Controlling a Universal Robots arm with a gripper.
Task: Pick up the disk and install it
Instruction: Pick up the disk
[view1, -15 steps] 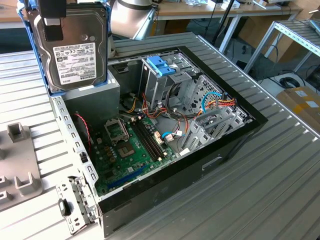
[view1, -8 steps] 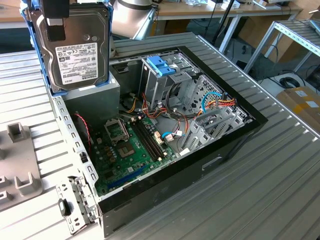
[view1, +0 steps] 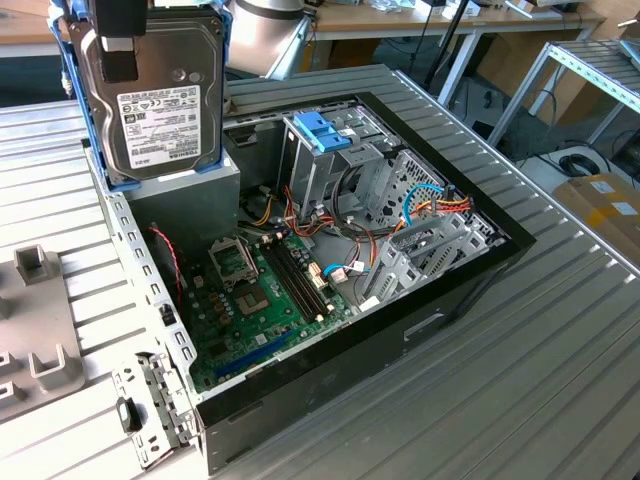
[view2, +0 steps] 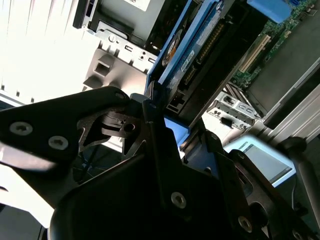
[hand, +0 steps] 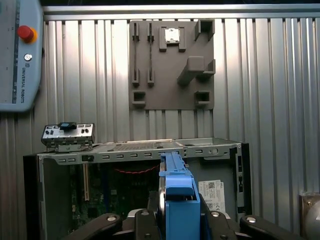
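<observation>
Exterior view's left: grey fixture plate lies flat on ribbed metal bench, likely a parts rest. Next: hand clamped on disk, which hangs upright, label outward, above corner of open computer case. The edge-on hold likely suits the narrow drive cage. Blue latch sits mid-case. Exterior view's right: workshop, metal rack, cardboard box.

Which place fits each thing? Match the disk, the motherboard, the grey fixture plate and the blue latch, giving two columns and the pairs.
1 disk
2 motherboard
3 grey fixture plate
4 blue latch

A on the ribbed table, outside the case
B atop the metal drive cage
C held by the gripper above the case
D on the case floor

Pairs: 1-C, 2-D, 3-A, 4-B.
</observation>
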